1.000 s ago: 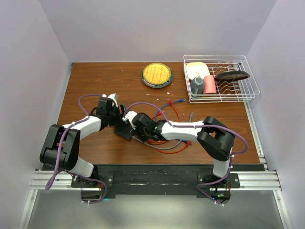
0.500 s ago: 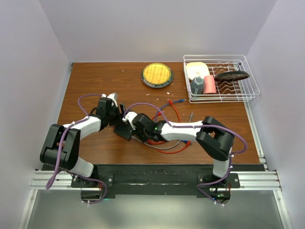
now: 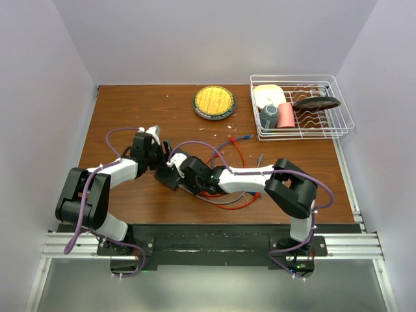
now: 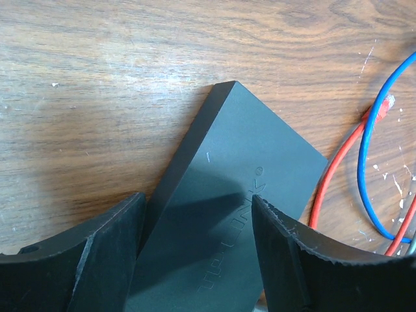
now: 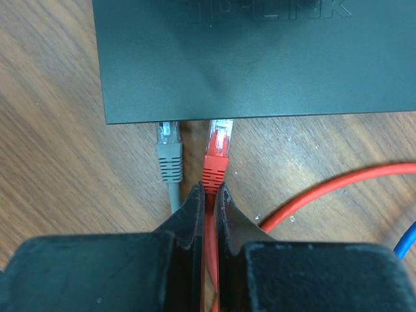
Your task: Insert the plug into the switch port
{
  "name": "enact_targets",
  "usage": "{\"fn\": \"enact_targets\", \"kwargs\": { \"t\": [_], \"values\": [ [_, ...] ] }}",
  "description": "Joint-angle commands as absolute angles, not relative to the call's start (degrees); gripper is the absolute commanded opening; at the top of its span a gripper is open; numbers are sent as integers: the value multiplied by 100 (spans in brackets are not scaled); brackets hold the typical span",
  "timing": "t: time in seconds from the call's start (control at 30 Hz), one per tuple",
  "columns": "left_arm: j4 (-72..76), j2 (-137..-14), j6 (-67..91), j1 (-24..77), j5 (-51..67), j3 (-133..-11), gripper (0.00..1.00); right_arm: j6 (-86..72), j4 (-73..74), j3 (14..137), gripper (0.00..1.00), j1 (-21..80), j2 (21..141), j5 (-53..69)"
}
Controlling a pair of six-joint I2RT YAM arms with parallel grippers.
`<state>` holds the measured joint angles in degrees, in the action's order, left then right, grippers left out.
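Switch (image 5: 247, 58) flat on worktop (image 4: 97, 78); right hand (image 5: 209, 195) clenched on red plug (image 5: 216, 159) at its port; left hand (image 4: 195, 260) spread, straddling switch.

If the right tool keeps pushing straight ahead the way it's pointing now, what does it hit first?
The right tool, shut on the red cable just behind its red plug, points at the switch. Straight ahead, the plug, already at the port edge beside the grey plug, would seat deeper; how far it is in is unclear.

Embossed "TP-LINK" lettering on the switch (image 5: 260, 58) top, partly cropped
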<state>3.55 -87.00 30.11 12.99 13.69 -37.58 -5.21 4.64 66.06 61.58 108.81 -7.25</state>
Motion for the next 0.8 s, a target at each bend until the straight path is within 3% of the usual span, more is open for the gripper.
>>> {"fn": "enact_targets", "kwargs": {
  "t": [0.0, 0.77],
  "values": [
    [237, -8772, 3067, 1406, 2276, -3595, 69, -554, -738, 6723, 0, 6188, 10907, -1028],
    [633, -8737, 2997, 1406, 3067, -3305, 67, -580, -1221, 6829, 0, 6188, 10837, -976]
  ]
}}
